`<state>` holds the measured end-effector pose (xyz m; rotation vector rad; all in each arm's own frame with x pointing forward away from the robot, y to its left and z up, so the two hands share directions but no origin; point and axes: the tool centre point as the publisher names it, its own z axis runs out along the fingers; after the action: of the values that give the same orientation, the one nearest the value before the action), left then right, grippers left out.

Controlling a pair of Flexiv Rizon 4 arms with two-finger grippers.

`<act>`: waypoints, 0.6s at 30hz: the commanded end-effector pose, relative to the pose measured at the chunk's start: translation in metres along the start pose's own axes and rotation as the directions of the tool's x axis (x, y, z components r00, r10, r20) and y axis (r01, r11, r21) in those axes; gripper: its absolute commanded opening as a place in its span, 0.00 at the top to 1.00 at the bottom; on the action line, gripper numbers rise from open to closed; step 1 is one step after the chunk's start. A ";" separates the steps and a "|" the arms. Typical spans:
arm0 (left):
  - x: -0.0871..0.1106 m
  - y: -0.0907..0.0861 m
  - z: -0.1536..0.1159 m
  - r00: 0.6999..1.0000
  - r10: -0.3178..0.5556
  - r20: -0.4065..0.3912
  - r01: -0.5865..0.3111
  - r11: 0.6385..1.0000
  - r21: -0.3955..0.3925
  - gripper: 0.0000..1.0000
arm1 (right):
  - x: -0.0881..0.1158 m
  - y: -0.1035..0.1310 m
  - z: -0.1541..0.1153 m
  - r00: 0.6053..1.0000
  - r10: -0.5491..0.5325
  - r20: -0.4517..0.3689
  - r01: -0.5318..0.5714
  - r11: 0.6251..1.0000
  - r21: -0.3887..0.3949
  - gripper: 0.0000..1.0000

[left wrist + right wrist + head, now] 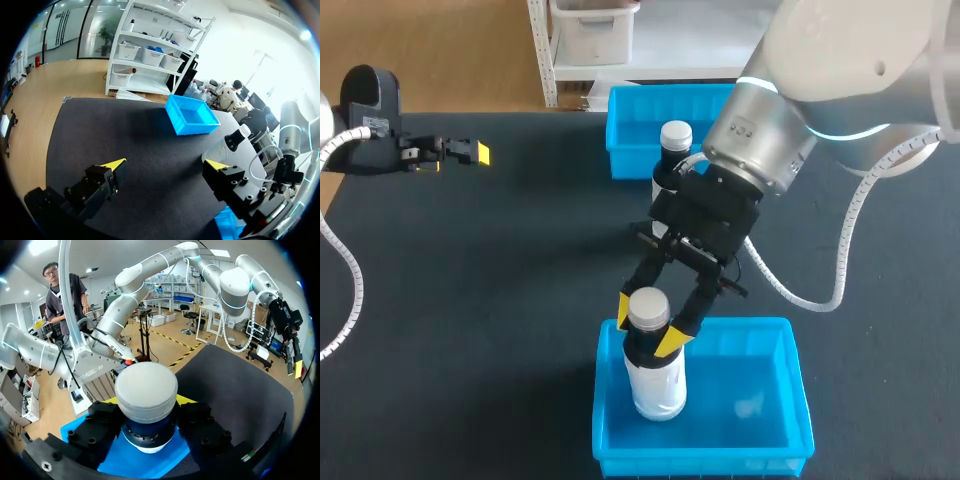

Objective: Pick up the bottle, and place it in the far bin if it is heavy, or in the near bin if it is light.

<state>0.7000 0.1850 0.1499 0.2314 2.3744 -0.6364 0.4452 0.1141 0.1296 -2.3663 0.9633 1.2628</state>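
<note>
— Where is the bottle (655,385) relative to the right claw (648,325)?

— Straight below it, at the lower centre of the frame. The right claw pinches the bottle at the neck, just under the pale cap (648,308), with one yellow tip on each side. The right wrist view agrees: the cap sits squarely between the fingers.

— And its long axis?

— Upright, or very nearly so. The body hangs down inside the left part of the near bin (790,440). I cannot tell whether the base touches the bin floor.

— So the coming move turns on that vertical gap?

— In my judgement, yes. The bottle is already within the bin walls, so only lowering or letting go remains, and no sideways travel is needed.

— What about the other arm?

— The left claw (455,158) is at the upper left, spread open and holding nothing, well apart over the counter (500,280). The right arm is plainly the nearer.

— What is by the far bin (625,140)?

— A second bottle (674,135) stands upright against its front, in the upper middle of the frame.
</note>
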 end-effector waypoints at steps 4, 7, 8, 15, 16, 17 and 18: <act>0.000 0.000 0.000 1.000 0.000 0.000 0.000 1.000 0.000 0.00 | 0.004 -0.003 -0.001 1.000 0.005 -0.004 -0.005 1.000 -0.010 0.00; 0.000 0.000 0.000 1.000 0.000 0.000 0.000 1.000 0.000 0.00 | 0.008 -0.003 -0.005 1.000 0.022 -0.009 -0.022 1.000 -0.008 0.00; 0.000 0.000 0.000 1.000 0.000 0.000 0.000 1.000 0.000 0.00 | 0.010 -0.002 -0.007 1.000 0.025 -0.010 -0.025 1.000 -0.009 0.00; 0.000 0.000 0.000 1.000 0.000 0.000 0.000 1.000 0.000 0.00 | 0.042 0.008 -0.049 0.992 0.109 -0.058 -0.106 0.993 0.053 0.00; 0.000 0.000 0.000 1.000 0.000 0.000 0.000 1.000 0.000 0.00 | 0.049 0.011 -0.057 0.989 0.132 -0.064 -0.127 0.989 0.072 0.00; 0.000 0.000 0.000 1.000 0.000 0.000 0.000 1.000 0.000 0.00 | 0.055 0.012 -0.065 0.986 0.149 -0.070 -0.143 0.986 0.088 0.00; 0.000 0.000 0.000 1.000 0.000 0.000 0.000 1.000 0.000 0.00 | 0.062 0.014 -0.075 0.982 0.172 -0.075 -0.163 0.980 0.111 0.00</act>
<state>0.7000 0.1850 0.1500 0.2314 2.3744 -0.6364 0.5019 0.0636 0.1167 -2.3578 1.2132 1.1697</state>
